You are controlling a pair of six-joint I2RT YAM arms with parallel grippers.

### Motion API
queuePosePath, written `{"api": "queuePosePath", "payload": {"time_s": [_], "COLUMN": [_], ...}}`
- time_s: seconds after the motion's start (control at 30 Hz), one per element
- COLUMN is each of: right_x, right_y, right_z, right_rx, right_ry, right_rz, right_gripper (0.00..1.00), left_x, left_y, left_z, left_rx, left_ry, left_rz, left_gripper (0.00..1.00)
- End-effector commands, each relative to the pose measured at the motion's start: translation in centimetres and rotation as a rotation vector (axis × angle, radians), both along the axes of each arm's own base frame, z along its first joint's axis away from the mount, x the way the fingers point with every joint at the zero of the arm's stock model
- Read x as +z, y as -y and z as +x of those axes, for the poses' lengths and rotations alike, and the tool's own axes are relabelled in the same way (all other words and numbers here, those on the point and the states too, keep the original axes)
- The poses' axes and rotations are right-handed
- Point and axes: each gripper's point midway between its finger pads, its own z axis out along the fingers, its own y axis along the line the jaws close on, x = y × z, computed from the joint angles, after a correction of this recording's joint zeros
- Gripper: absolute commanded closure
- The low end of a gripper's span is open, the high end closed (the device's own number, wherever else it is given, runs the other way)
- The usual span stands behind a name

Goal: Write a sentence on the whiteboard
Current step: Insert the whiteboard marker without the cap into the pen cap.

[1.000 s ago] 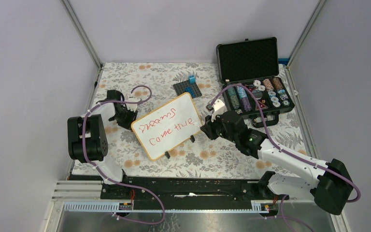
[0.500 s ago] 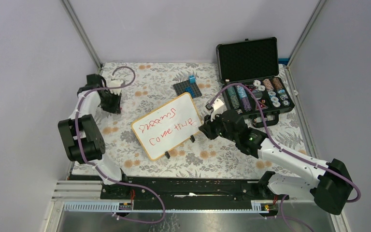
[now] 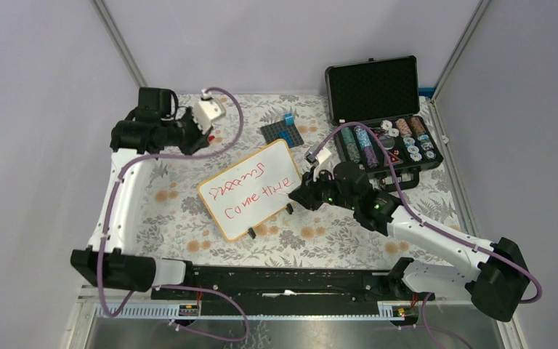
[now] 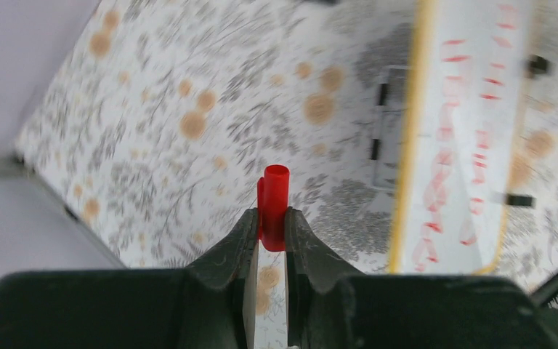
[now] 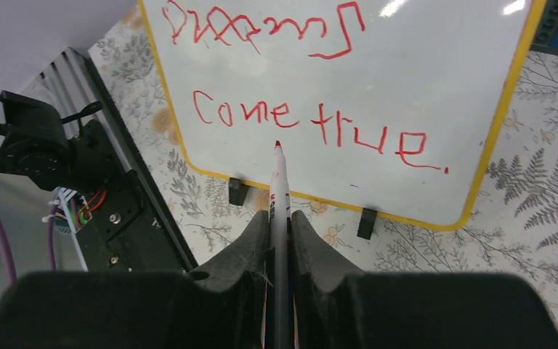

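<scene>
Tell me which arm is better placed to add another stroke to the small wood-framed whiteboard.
Right. The right gripper holds the white red-tipped marker aimed at the wood-framed whiteboard; the left gripper, off to the side, pinches only a small red cap.

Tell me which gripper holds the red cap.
The left gripper: it pinches a short red cap, while the right gripper grips the long marker.

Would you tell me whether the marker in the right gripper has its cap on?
No, the marker in the right gripper shows a bare red tip.
</scene>
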Motion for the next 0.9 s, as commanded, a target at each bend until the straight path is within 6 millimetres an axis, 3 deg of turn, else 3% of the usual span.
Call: {"api": "queuePosePath", "payload": {"time_s": [0.0,0.1,0.3,0.6,0.87], "right_x": [5.2,6.8,9.6,10.8,11.4], "right_y": [-1.9,-2.4,-2.6,-3.8,-4.4], "right_z": [-0.6,-1.3,-2.9,-5.0,-5.8], "right_rx": [0.085,0.129,0.192,0.31,0.365], "right_ry": [0.051,0.055,0.057,-0.014,-0.042], "right_rz": [0.157,0.22,0.32,0.419,0.461], "right_gripper": [1.0,1.0,1.0,1.0,1.0], "left_x": [0.8,-0.3,-2.4,-3.2,-3.0], "left_y": [4.1,6.2,7.5,8.4,9.2], "left_z": [-5.6,-8.3,-12.1,-15.3,-16.3], "left_rx": [-0.296,-0.433,-0.595,-0.748,-0.772], "left_ry": [0.009,-0.009,-0.025,0.023,0.023], "left_rz": [0.026,0.034,0.103,0.102,0.054], "left_gripper": [1.0,1.0,1.0,1.0,1.0]}}
